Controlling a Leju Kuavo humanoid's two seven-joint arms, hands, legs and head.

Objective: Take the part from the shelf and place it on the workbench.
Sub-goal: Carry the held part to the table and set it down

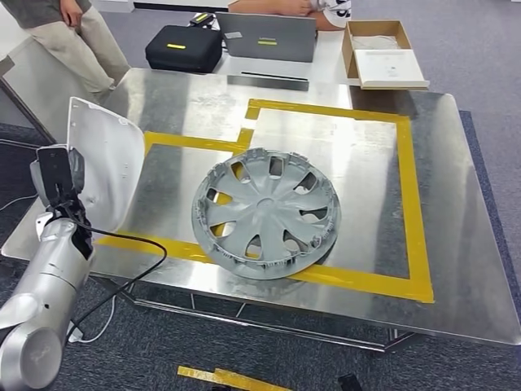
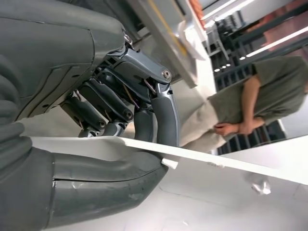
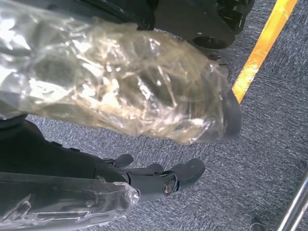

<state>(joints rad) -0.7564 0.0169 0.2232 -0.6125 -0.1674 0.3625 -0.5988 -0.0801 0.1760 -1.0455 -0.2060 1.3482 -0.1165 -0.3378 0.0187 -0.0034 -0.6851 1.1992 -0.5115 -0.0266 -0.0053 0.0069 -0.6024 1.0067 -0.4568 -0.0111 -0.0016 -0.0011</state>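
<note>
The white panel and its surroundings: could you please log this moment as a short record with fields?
part: white panel, at the workbench's left edge
holder: left hand, thumb under the panel's edge, fingers over it
right hand: hangs over grey carpet, holding nothing
workbench: steel top marked with yellow tape
already there: grey wheel cover, flat across the tape
beyond: laptop, black case, cardboard box

Grey carpet (image 1: 184, 342) was laid beneath a steel bench (image 1: 466, 244) marked with yellow tape (image 1: 418, 204). Ceiling strip lights (image 2: 275, 43) and dark racks (image 2: 232, 67) were seen beyond the hand.
</note>
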